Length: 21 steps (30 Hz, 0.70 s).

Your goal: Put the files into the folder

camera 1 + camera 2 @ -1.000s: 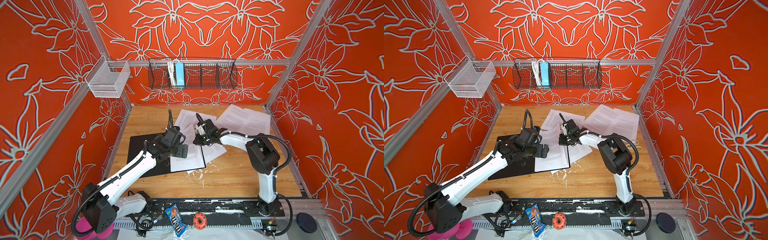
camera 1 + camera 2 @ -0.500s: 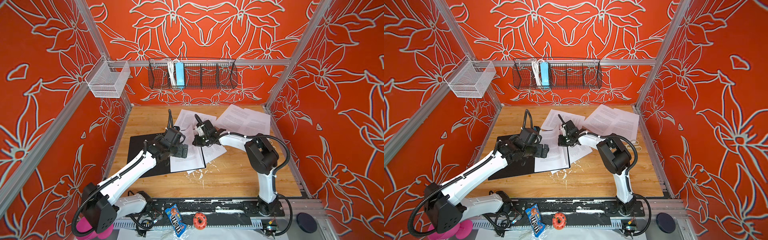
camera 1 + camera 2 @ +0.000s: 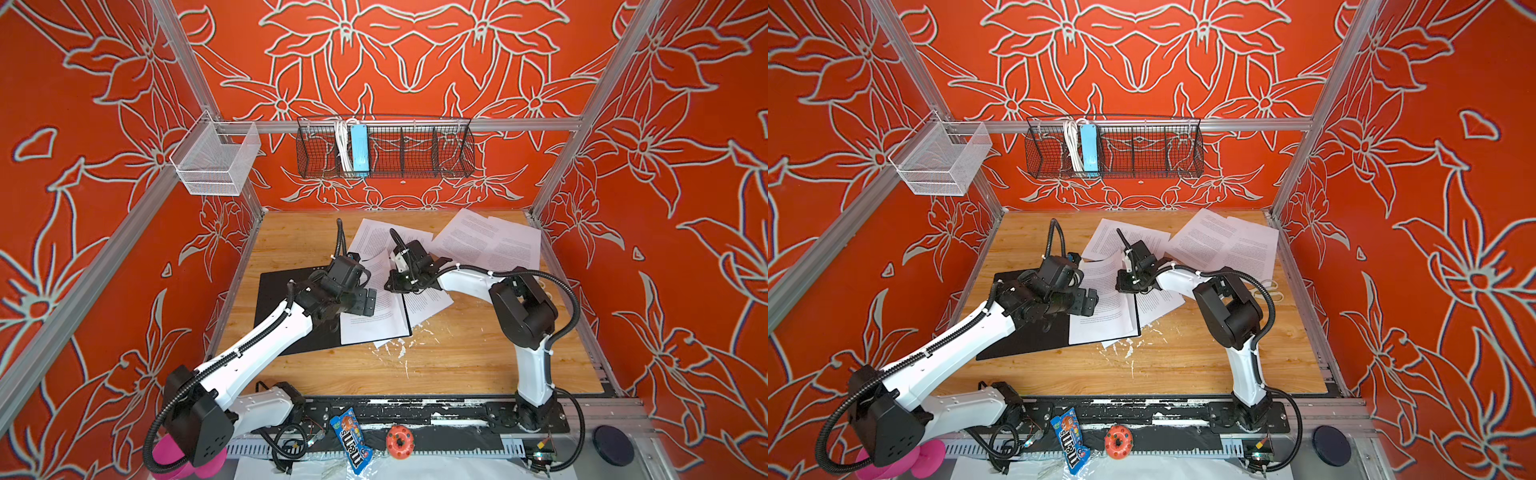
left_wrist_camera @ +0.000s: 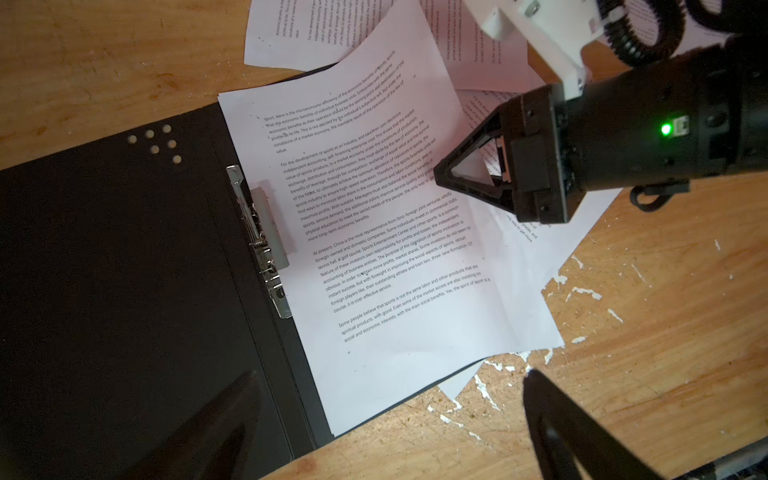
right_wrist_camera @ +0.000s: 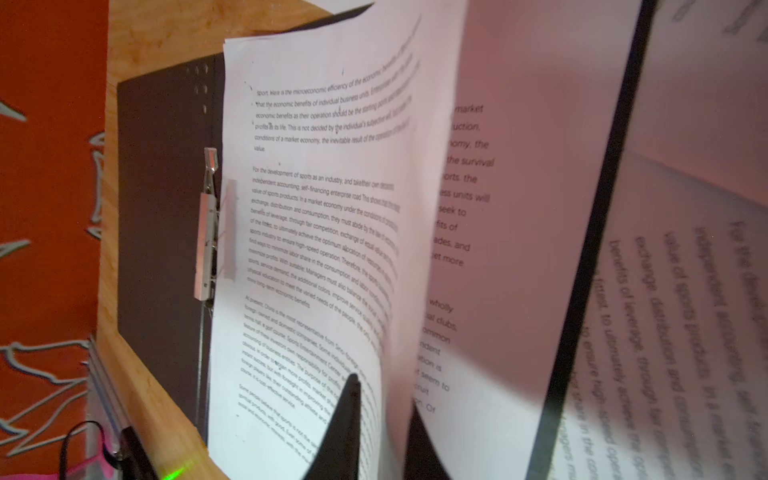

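Paper this thin is light, limp and slippery, best pinched at a free edge. The top sheet (image 4: 374, 228) covers half the open folder (image 4: 104, 270), its outer edge curling up inside the narrowly parted right hand (image 5: 382, 395); whether it is pinched is unclear. The left hand (image 4: 390, 376) hovers above the folder, wide open and empty. More files (image 3: 486, 245) lie beyond the folder; any sheets under the top one are hidden.

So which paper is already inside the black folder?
The sheet lying on the open folder's black inside, beside its metal clip. The other sheets lie on the wooden table, one partly under the folder.
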### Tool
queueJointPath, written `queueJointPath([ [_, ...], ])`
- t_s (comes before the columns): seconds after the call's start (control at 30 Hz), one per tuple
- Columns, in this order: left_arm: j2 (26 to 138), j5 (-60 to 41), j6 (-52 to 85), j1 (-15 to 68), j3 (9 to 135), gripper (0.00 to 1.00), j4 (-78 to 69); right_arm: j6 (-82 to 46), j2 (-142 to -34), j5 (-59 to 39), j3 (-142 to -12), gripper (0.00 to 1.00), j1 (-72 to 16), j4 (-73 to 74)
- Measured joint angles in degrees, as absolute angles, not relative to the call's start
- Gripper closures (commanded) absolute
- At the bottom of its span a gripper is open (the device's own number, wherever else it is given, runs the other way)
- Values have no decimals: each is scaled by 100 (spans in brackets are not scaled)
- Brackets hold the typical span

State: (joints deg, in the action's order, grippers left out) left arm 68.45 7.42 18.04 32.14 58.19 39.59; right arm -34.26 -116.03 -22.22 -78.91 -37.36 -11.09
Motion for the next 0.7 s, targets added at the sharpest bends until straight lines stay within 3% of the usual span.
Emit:
queueJointPath([
  [0.43, 6845, 670, 1804, 3181, 5819, 2, 3959, -3140, -11365, -1125, -8053, 10, -3800, -2174],
  [0.53, 6845, 659, 1804, 3177, 5819, 2, 3957, -2954, -11072, -679, -8053, 7, -3771, -2458],
  [0.7, 6845, 613, 1804, 3155, 5819, 2, 3957, -2943, -10726, -834, -7902, 14, -3249, -2263],
])
